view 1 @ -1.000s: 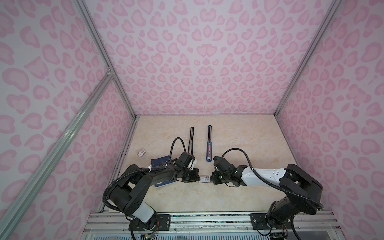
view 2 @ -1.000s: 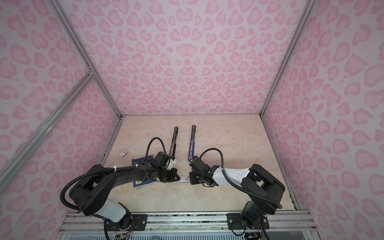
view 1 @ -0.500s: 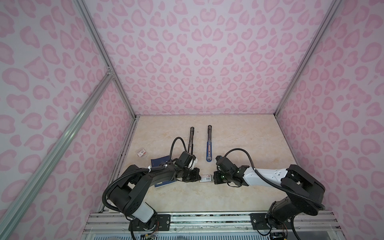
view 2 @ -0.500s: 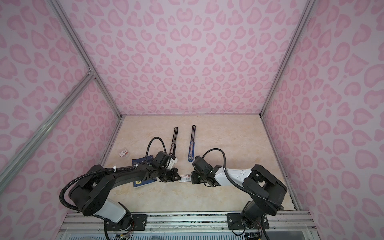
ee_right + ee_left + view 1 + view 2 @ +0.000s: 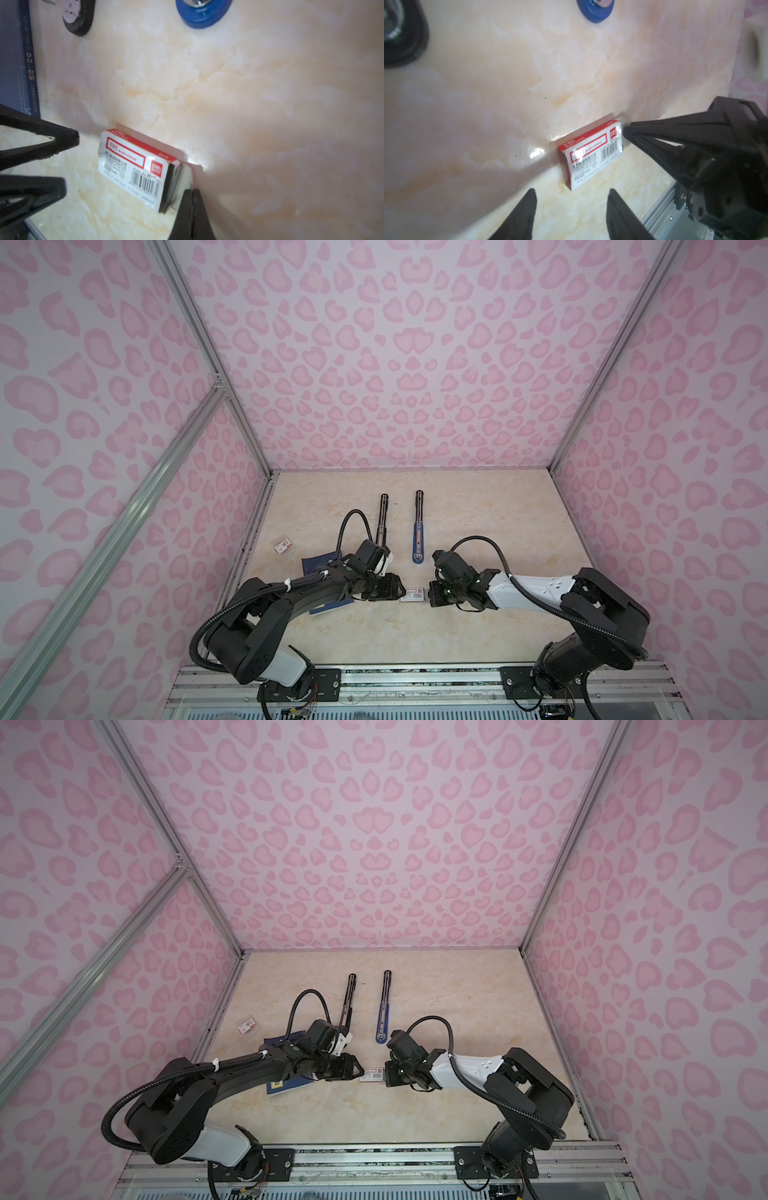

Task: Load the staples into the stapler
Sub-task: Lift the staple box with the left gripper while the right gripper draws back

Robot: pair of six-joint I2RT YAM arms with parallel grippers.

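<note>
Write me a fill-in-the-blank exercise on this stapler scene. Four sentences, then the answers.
1. The red-and-white box lies on the table between the two ____.
2. The left gripper is ____.
3. The right gripper is ____, with its tips at the box's open end.
4. Beside the black stapler lies the other stapler, coloured ____.

Missing words: grippers; open; shut; blue.

The marbled tabletop (image 5: 478, 522) carries a black stapler (image 5: 383, 514) and a blue stapler (image 5: 417, 526) at far centre. A blue booklet (image 5: 318, 566) and a small box (image 5: 284, 546) lie left, and a barcoded box (image 5: 413, 594) lies at near centre.
</note>
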